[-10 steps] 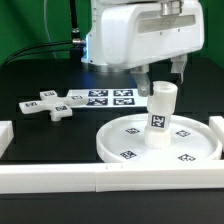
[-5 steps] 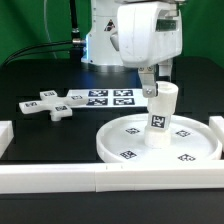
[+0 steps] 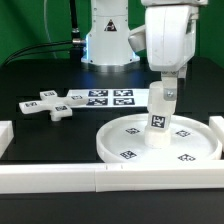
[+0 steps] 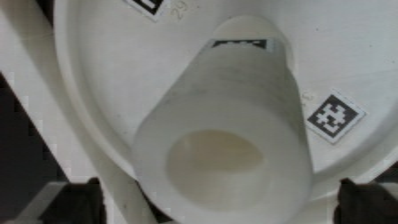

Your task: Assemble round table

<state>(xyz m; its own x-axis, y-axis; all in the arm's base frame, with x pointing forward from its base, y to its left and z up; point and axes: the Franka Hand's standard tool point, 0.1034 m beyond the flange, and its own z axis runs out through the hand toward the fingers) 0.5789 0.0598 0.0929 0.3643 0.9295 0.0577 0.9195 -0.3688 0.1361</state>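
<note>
Exterior view is showing us midway — our gripper (image 3: 165, 96), jaws apart, is straddling the leg (image 3: 160, 122) standing on the disc (image 3: 112, 150), while the foot piece (image 3: 48, 104) is lying apart — unattached.

the round disc (image 3: 112, 150) is white, dotted with small black-and-white square tags; the cylinder leg (image 3: 163, 112) is white too, one such tag on its side; the cross-shaped foot piece (image 3: 48, 105), at the exterior view's left, is white with the same tags; the marker board (image 3: 105, 98) is white with black squares; the table (image 3: 40, 140) is black; the border rails (image 3: 60, 178) white; the backdrop (image 3: 25, 25) green
</note>
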